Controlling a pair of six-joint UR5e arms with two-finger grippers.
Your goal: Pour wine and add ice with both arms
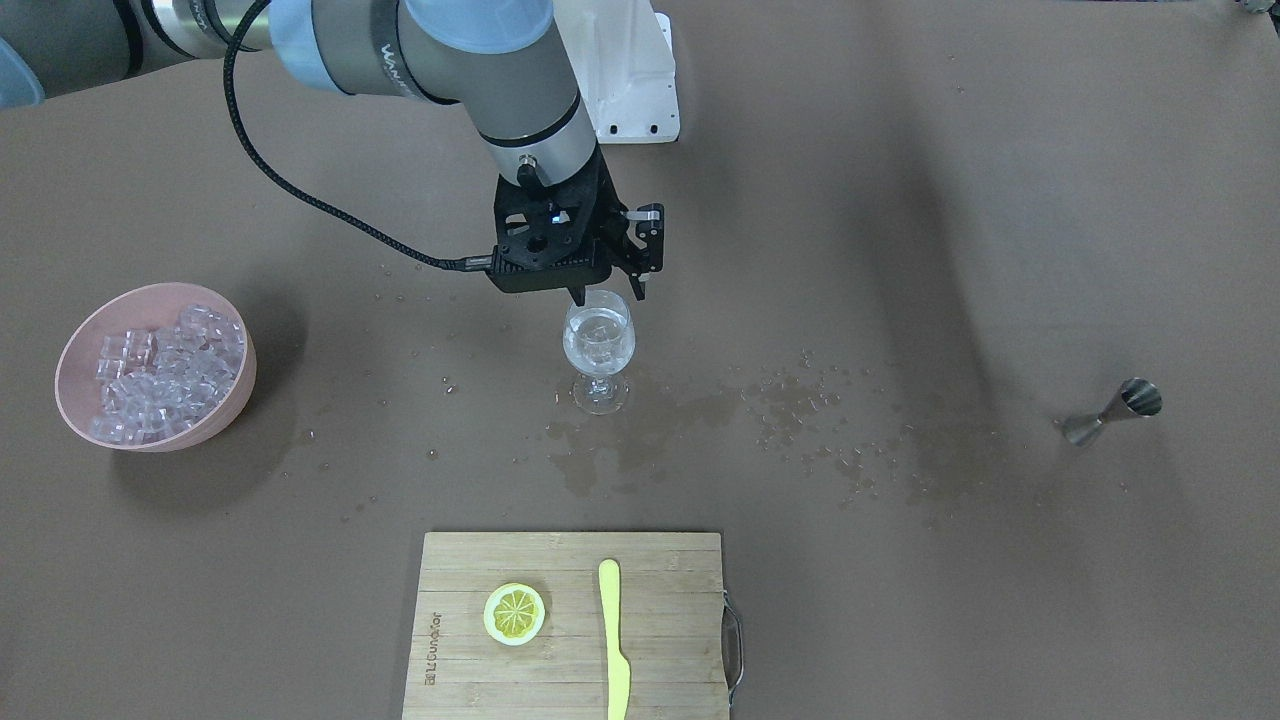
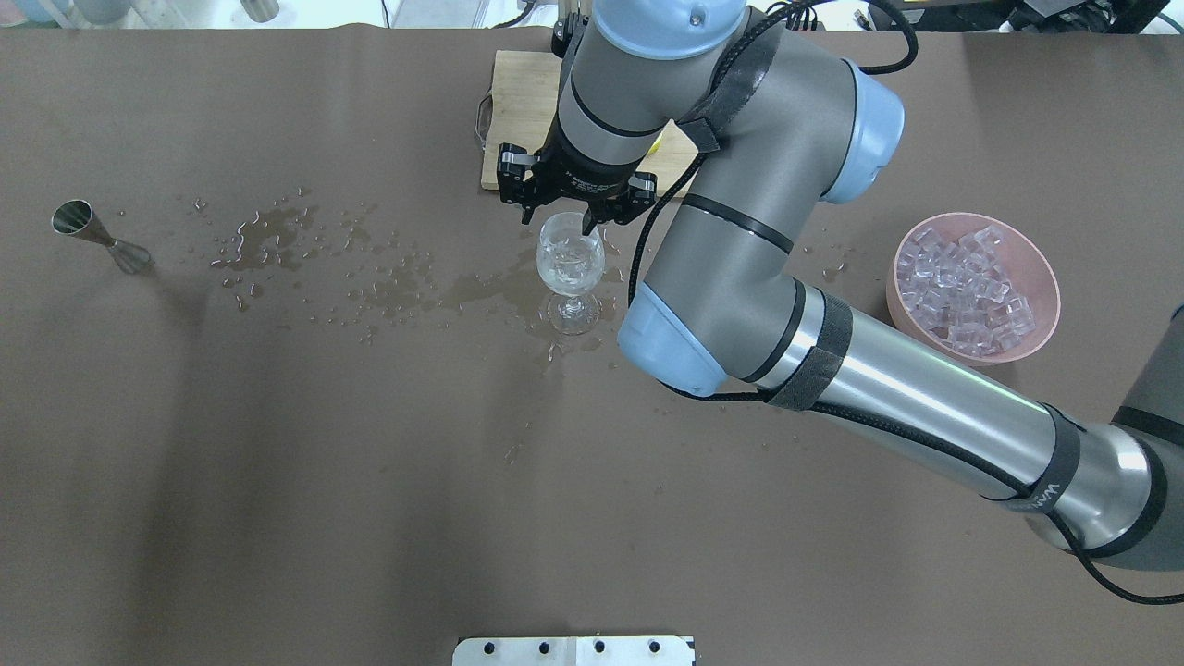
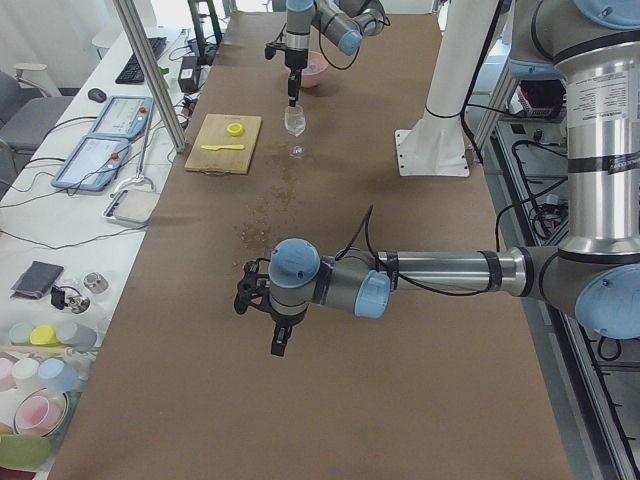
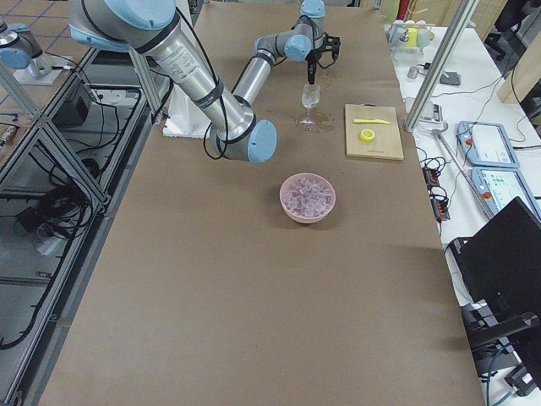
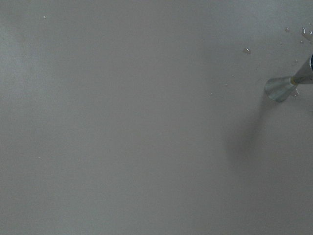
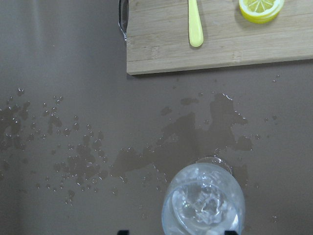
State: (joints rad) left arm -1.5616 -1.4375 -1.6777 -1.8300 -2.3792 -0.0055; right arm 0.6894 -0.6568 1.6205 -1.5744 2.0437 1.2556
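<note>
A wine glass [image 1: 598,345] stands upright mid-table with a little clear wine and a few ice cubes [image 6: 204,205] in its bowl. My right gripper [image 1: 607,293] hangs just above its rim, open and empty, one finger on each side. It shows the same in the overhead view [image 2: 558,220]. More ice [image 1: 160,375] fills a pink bowl [image 1: 232,405] to the right arm's side. My left gripper [image 3: 280,338] shows only in the exterior left view, high over bare table. I cannot tell whether it is open or shut.
A steel jigger [image 1: 1110,410] stands upright on the left arm's side. Water drops and a wet patch [image 1: 800,410] spread between it and the glass. A wooden board [image 1: 670,620] at the far edge holds a lemon slice [image 1: 514,612] and a yellow knife [image 1: 614,640].
</note>
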